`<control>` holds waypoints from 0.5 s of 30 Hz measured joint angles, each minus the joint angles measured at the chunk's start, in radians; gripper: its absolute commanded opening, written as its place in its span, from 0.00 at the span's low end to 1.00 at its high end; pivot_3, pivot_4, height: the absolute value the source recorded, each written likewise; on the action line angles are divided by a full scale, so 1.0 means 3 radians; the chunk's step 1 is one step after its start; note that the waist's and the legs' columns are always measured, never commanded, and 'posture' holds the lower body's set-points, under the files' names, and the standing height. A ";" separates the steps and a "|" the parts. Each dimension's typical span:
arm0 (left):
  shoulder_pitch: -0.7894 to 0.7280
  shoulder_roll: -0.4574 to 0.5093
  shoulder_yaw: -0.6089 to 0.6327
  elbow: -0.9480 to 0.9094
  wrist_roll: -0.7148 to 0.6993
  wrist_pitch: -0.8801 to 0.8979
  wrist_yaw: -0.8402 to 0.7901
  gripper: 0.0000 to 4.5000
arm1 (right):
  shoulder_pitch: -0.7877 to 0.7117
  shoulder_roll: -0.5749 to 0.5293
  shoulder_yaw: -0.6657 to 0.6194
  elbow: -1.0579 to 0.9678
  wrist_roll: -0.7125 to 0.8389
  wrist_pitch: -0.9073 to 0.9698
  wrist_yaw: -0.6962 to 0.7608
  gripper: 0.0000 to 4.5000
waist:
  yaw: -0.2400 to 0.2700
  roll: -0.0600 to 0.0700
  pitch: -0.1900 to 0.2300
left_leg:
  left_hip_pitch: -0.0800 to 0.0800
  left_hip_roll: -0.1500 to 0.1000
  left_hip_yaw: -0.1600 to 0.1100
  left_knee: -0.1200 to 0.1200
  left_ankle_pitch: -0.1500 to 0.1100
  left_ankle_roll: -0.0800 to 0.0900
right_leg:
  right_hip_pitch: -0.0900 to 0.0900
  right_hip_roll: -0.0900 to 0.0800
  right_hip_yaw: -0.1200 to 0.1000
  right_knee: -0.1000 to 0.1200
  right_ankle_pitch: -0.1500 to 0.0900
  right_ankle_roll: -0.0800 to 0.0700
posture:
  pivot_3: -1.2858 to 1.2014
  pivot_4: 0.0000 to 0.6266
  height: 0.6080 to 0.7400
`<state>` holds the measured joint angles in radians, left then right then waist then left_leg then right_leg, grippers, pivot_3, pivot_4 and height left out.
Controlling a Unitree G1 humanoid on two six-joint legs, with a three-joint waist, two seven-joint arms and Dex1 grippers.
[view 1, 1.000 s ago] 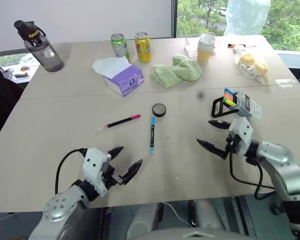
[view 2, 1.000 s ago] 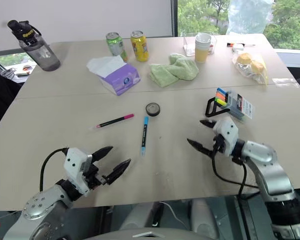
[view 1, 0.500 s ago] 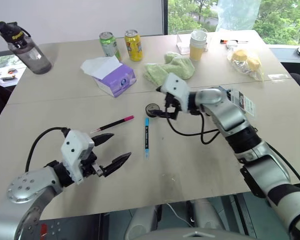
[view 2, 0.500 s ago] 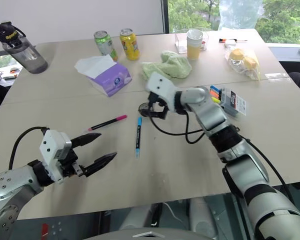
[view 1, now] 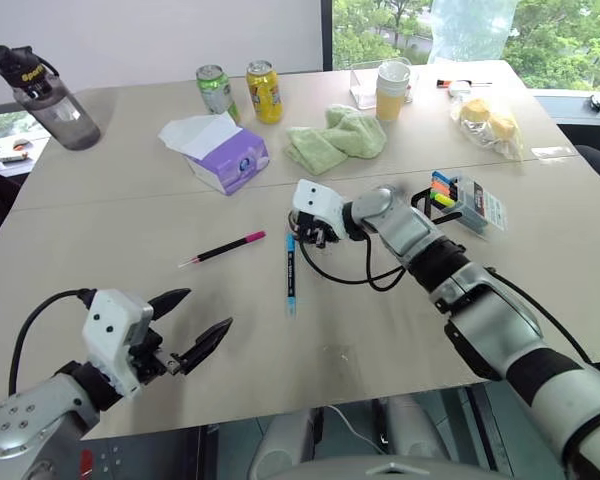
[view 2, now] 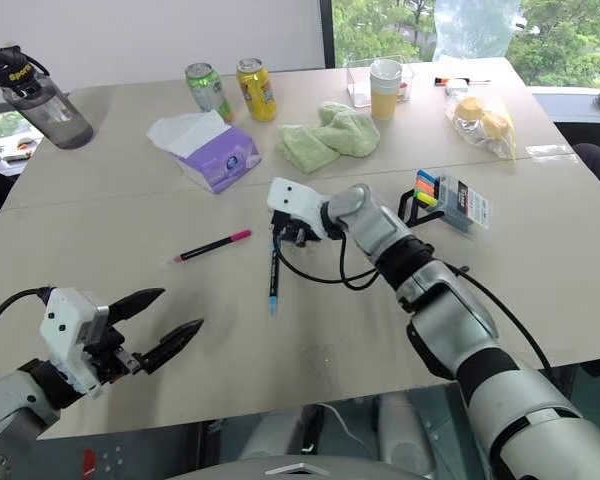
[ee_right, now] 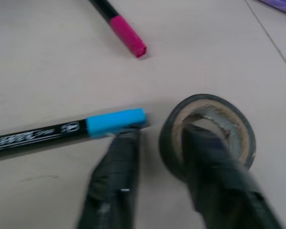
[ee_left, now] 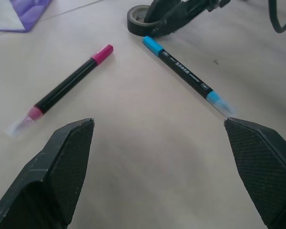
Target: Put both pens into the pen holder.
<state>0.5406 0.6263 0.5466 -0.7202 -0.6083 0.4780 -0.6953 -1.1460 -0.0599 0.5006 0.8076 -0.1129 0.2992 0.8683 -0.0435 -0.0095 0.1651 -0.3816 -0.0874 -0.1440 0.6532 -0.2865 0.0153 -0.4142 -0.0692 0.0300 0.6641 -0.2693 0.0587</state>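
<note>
Pens first: we see both lying flat on the tabletop [view 1: 100, 230], well apart from the pen holder [view 1: 467, 198]. The pink pen [view 1: 223, 248] lies slanted toward the left side, its pink end toward the middle of the tabletop and its pale tip toward the left edge. The blue pen [view 1: 291, 273] lies just right of it, running roughly front to back, with one blue end near the tape roll [ee_right: 207, 134] and the other pointing toward us.

Our right pincer [view 1: 318, 237] reaches in across the middle of the tabletop and sits at the far end of the blue pen. In the right wrist view, one finger [ee_right: 115, 176] rests its tip against that blue cap, while the other finger goes down into the hole of the tape roll. The fingers are drawn close together, yet we see no pen clamped between them; the pen lies beside the one finger, not between the two.

Our left pincer [view 1: 185, 330] hangs over the near left part of the tabletop with its fingers spread wide and nothing between them. Both pens lie ahead of it, apart from its tips.

The pen holder stands on the right side, coloured marker tips showing, beyond the right arm.
</note>
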 measured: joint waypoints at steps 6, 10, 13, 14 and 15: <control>-0.0097 0.0004 -0.0026 0.0012 0.0055 -0.0014 0.0005 1.00 | -0.0165 0.0132 -0.0032 0.0339 -0.0108 -0.0103 -0.0016 0.03 | -0.0016 0.0001 -0.0002 | 0.0005 0.0004 0.0002 0.0000 0.0003 -0.0006 | 0.0000 0.0005 0.0003 0.0005 0.0003 -0.0005 | 0.52 0.24 1.00; -0.0162 0.0022 -0.0040 0.0061 0.0089 -0.0014 -0.0005 1.00 | -0.0180 0.0156 -0.0149 0.0388 -0.0116 -0.0109 -0.0042 0.03 | -0.0010 0.0003 -0.0001 | 0.0003 0.0008 0.0001 0.0000 0.0005 -0.0009 | -0.0001 0.0010 0.0002 0.0008 0.0005 -0.0009 | 0.52 0.24 1.00; -0.0231 0.0050 -0.0092 0.0106 0.0122 -0.0014 -0.0009 1.00 | -0.0290 0.0143 -0.0313 0.0435 -0.0095 -0.0132 -0.0171 0.03 | -0.0007 0.0004 0.0000 | 0.0000 0.0008 0.0001 0.0000 0.0005 -0.0009 | -0.0004 0.0010 0.0003 0.0008 0.0005 -0.0008 | 0.52 0.24 1.00; -0.0251 0.0053 -0.0117 0.0109 0.0125 -0.0015 -0.0015 1.00 | -0.0368 0.0131 -0.0390 0.0463 -0.0083 -0.0150 -0.0238 0.03 | -0.0007 0.0003 0.0000 | 0.0000 0.0008 0.0001 0.0000 0.0005 -0.0009 | -0.0004 0.0010 0.0002 0.0007 0.0005 -0.0009 | 0.52 0.24 1.00; -0.0258 0.0053 -0.0124 0.0109 0.0126 -0.0015 -0.0017 1.00 | -0.0396 0.0126 -0.0418 0.0476 -0.0080 -0.0157 -0.0259 0.03 | -0.0007 0.0003 0.0000 | 0.0000 0.0008 0.0001 0.0000 0.0005 -0.0009 | -0.0004 0.0010 0.0002 0.0007 0.0005 -0.0009 | 0.52 0.24 1.00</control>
<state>0.4631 0.6421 0.5093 -0.6874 -0.5707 0.4734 -0.7003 -1.2647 -0.0219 0.3754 0.9505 -0.1369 0.2520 0.7904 -0.0456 -0.0085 0.1650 -0.3814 -0.0850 -0.1437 0.6531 -0.2850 0.0127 -0.4153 -0.0663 0.0308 0.6664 -0.2677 0.0562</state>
